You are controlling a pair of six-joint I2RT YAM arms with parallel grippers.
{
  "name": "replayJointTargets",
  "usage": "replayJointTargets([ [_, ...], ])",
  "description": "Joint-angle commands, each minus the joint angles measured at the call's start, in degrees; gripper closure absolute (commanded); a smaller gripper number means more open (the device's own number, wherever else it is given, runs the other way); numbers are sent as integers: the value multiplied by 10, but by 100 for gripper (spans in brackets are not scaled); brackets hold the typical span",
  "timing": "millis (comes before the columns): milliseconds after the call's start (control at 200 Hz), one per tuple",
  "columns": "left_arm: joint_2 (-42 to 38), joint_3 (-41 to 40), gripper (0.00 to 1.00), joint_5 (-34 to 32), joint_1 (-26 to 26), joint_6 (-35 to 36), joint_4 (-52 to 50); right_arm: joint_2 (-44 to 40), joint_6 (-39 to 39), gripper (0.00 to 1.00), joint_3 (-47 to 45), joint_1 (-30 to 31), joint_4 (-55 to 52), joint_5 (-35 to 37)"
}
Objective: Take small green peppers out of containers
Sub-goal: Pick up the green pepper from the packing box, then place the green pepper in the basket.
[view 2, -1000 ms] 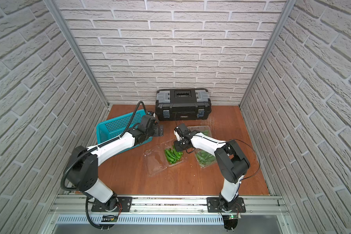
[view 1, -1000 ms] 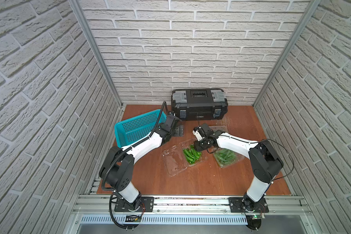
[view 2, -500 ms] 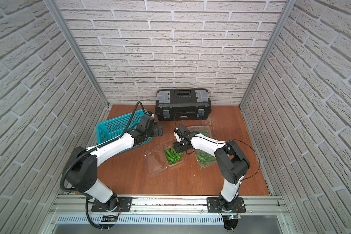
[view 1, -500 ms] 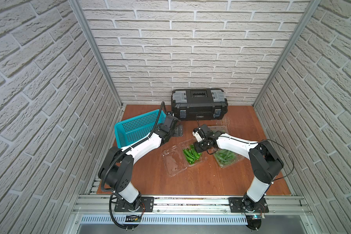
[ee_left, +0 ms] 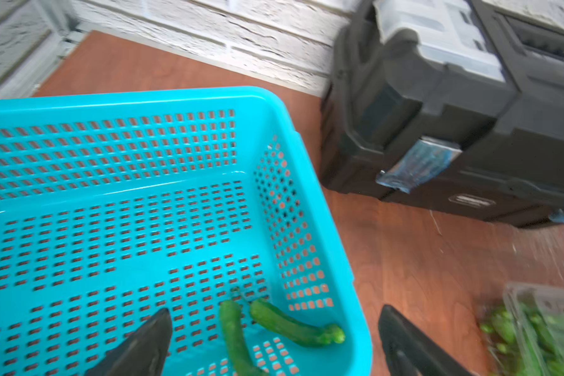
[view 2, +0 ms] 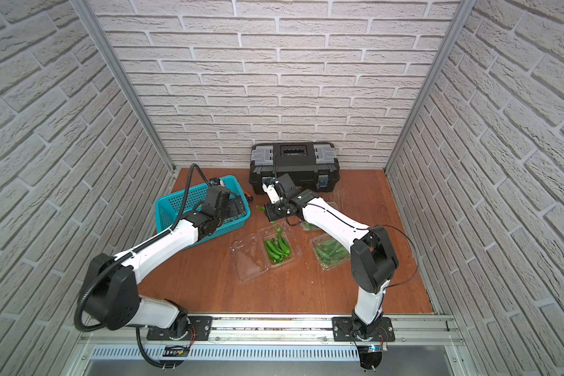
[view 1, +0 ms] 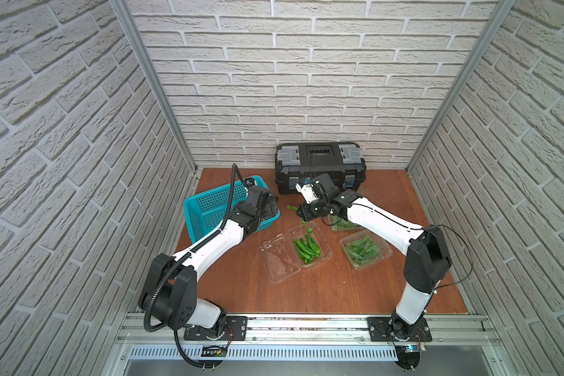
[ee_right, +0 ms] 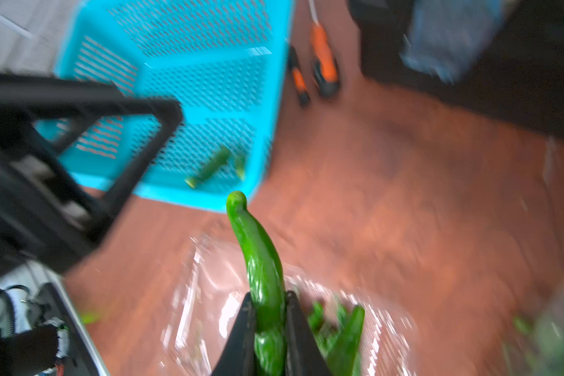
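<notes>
Three containers sit on the bench (view 1: 306, 293). Nearest us is the open container (view 1: 277, 263), its lid folded flat so the small green peppers (view 1: 306, 250) heaped in its tray can be reached from above. Beside it is a second container (view 1: 383, 257), also holding peppers, and a third container (view 1: 336, 228) lies partly under the right arm. Just beyond, the right end effector (ee_right: 267, 302) is clamped on one held pepper (ee_right: 258, 247), lifted clear of the tray with its tip toward the teal basket (view 1: 205, 208). We judge it is bound there. The left end effector (ee_left: 274, 314) hangs over the basket, fingers wide and empty, with two dropped peppers (ee_left: 293, 325) beneath it. Farthest is the black toolbox (view 1: 319, 166), against the wall and not involved.
</notes>
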Motion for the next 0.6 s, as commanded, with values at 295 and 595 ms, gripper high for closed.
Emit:
replayJointTargets([
  [295,-93,-41,2,-47,33,-5,-73,141,64,93,204,45,128,-112],
  [595,-135,-53,2,-45,35,7,-105,228,92,89,279,50,177,-112],
])
